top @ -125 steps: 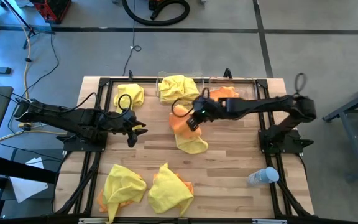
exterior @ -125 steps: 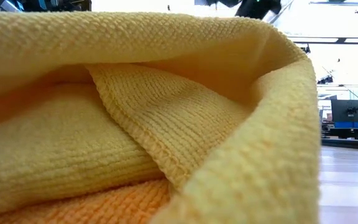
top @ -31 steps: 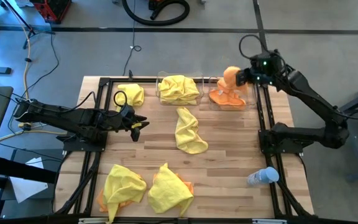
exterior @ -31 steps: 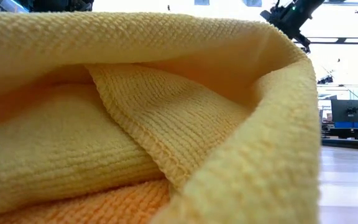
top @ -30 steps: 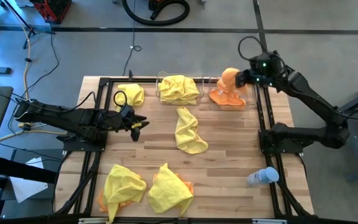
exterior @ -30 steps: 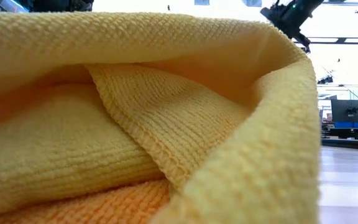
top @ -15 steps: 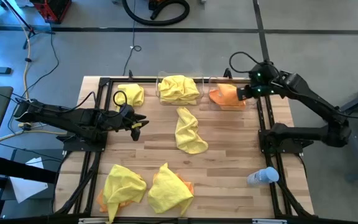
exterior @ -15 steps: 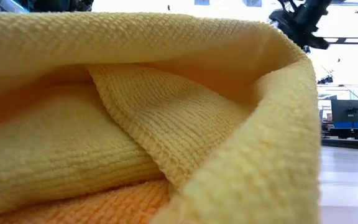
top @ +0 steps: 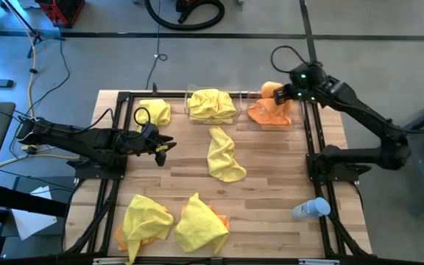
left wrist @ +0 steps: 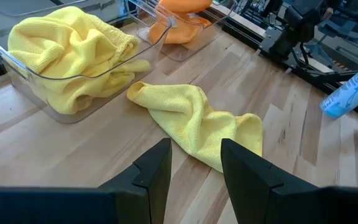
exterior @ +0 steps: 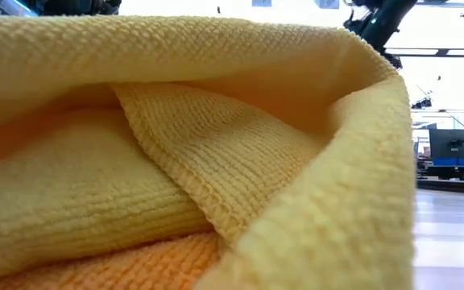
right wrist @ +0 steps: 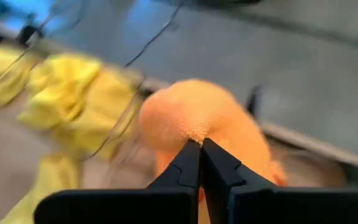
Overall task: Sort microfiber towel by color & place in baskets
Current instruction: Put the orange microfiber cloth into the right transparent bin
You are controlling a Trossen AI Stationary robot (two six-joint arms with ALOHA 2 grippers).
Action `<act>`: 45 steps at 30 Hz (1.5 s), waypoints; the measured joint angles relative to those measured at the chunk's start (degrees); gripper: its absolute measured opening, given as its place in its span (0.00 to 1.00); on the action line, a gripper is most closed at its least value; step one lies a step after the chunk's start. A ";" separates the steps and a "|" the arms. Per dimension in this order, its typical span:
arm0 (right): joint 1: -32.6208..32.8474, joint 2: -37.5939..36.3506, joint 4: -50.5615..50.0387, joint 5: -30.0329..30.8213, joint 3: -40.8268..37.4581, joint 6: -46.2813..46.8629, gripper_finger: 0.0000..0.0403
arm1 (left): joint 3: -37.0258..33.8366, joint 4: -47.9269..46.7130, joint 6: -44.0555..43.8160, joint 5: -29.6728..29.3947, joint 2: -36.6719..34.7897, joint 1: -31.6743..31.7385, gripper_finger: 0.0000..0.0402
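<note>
- The sorting looks partly done: the left basket [top: 212,105] at the far edge of the tabletop [top: 271,177] holds a heap of yellow towels [top: 211,102], and the right basket [top: 274,112] just beside it holds orange cloth [top: 262,114].
- The right gripper [top: 280,94] hangs over the right basket, its jaws closed on an orange towel [right wrist: 197,115] that is not yet released.
- The left gripper [top: 166,151] waits high over the left side of the tabletop, jaws narrowly parted and holding nothing.
- Left to sort, by my count: one yellow towel [top: 224,153] in the middle, one yellow towel [top: 154,112] at the far left beside the baskets, and two near-edge piles [top: 174,221] of yellow with orange peeking beneath; how many cloths each pile contains I cannot tell.
- Counted: two baskets, two arms, one plastic bottle [top: 311,209] lying at the near right.
</note>
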 joint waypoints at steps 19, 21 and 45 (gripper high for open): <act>-1.93 21.93 -6.79 -4.87 -2.89 -4.39 0.00 | 0.00 -0.20 1.60 0.00 0.00 -0.01 0.32; -2.56 21.85 -3.44 -5.08 -5.52 -3.86 0.00 | 0.00 -0.24 1.42 0.01 0.00 -0.01 0.32; -4.26 22.80 20.83 -6.48 -18.29 -2.07 0.25 | -0.02 -0.39 0.44 -0.39 2.33 -0.01 0.32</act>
